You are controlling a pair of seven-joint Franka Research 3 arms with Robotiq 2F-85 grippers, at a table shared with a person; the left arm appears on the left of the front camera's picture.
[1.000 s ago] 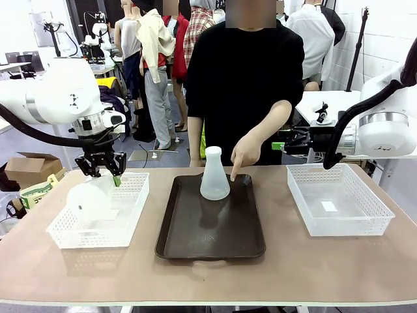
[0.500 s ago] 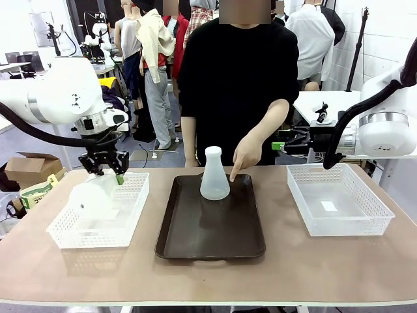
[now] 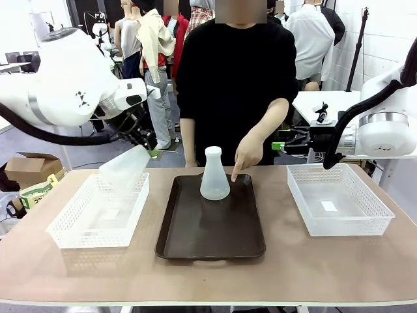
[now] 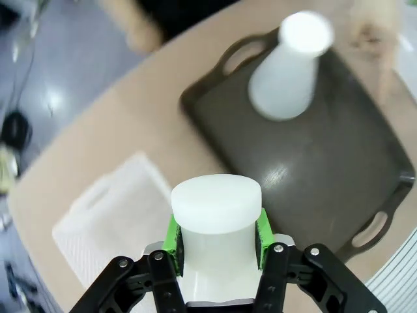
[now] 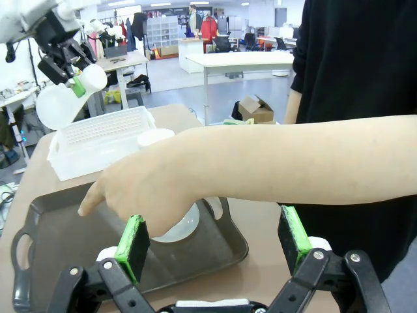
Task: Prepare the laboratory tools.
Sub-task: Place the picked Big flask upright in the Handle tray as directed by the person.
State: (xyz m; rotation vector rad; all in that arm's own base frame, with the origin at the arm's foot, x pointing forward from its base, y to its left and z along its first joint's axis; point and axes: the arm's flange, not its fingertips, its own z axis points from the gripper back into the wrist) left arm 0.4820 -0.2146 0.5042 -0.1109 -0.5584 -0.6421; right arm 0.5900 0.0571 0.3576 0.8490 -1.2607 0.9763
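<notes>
One frosted conical flask [image 3: 124, 168] hangs tilted above the left basket, base toward the lower left. My left gripper [image 3: 144, 149] is shut on its neck; in the left wrist view the green pads [image 4: 172, 235] clamp the flask's neck [image 4: 216, 215]. The second flask [image 3: 214, 175] stands upright at the far middle of the dark brown tray [image 3: 208, 241], also seen blurred from the left wrist as a flask [image 4: 287, 65]. The person's hand [image 3: 244, 156] points down beside it. My right gripper [image 5: 214, 241] is open, held off the table's right side, facing the person's forearm [image 5: 273, 163].
A white mesh basket [image 3: 98, 218] sits at the left under the lifted flask. Another white basket [image 3: 339, 208] sits at the right. The person stands at the far edge behind the tray [image 5: 65, 241].
My left arm has lifted the flask out of the left basket, up and to the right, and tipped it over. The person's hand and the right arm have stayed put.
</notes>
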